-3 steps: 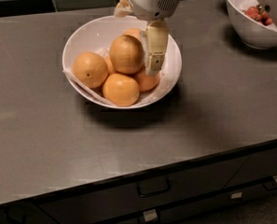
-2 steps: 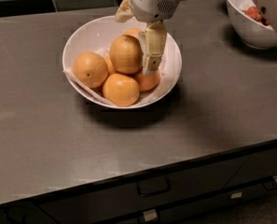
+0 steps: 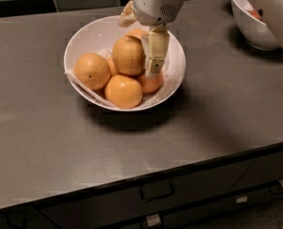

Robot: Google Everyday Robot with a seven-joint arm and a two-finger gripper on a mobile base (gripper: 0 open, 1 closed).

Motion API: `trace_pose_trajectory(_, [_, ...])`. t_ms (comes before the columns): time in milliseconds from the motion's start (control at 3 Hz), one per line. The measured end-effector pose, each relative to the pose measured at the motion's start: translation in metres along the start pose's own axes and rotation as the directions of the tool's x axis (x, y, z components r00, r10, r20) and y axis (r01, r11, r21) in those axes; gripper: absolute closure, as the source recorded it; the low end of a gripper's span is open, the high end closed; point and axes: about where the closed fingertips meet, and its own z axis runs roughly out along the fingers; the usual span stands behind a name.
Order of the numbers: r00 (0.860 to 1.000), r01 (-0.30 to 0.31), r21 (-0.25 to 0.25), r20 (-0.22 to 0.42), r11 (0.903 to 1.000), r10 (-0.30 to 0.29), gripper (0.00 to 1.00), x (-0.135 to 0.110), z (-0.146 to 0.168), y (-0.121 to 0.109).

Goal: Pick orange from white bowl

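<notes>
The white bowl [image 3: 176,68], lined with crinkled white paper, stands on the grey counter at the upper middle. The orange [image 3: 127,55], the largest and palest, sits on top of several smaller oranges in it. My gripper [image 3: 138,51] reaches down into the bowl from above and is open around the orange. One tan finger [image 3: 154,56] is at its right side; the other shows only partly behind its upper left. An orange with a dark dot [image 3: 92,70] lies at the left, and a deeper orange one [image 3: 123,91] lies at the front.
A smaller white bowl [image 3: 252,30] with red fruit stands at the back right, partly covered by a pale part of my arm [image 3: 274,8]. The grey counter [image 3: 203,128] ends at a front edge above dark drawers [image 3: 156,191]. A dark tiled wall is behind.
The right finger has shifted a little left towards the orange's side. A pale part of my arm now covers the top right corner. The oranges have not moved.
</notes>
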Motion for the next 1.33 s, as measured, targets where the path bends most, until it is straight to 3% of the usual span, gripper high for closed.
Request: trace_pose_trajectory(1333, [1.000,0.012,-0.046,0.022,0.9989,-0.011,0.19,0.003,0.017,-0.017])
